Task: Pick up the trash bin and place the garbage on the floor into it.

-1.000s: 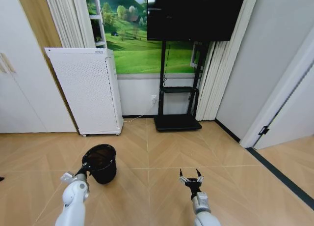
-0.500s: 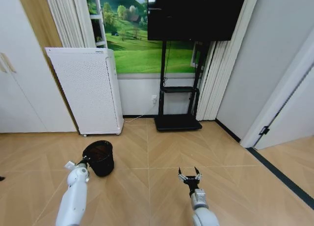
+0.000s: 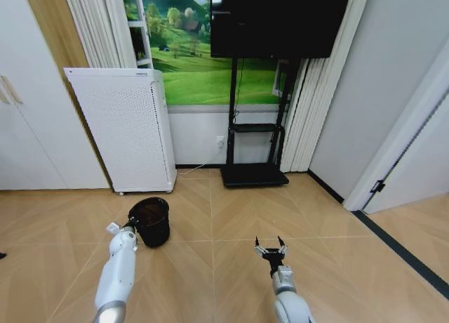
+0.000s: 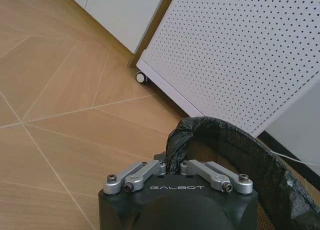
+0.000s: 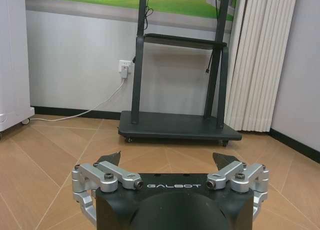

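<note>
Two grippers: left gripper (image 4: 173, 166) jaws pinch the trash bin (image 3: 151, 220) rim; right gripper (image 3: 270, 248) jaws spread above the floor (image 3: 337, 239).

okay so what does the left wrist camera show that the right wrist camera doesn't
Left wrist view: the left gripper shut on the rim of the trash bin, beside the white perforated appliance.
Right wrist view: the right gripper open and empty, facing the black TV stand and a wall outlet.
Both: the herringbone wood floor.
</note>
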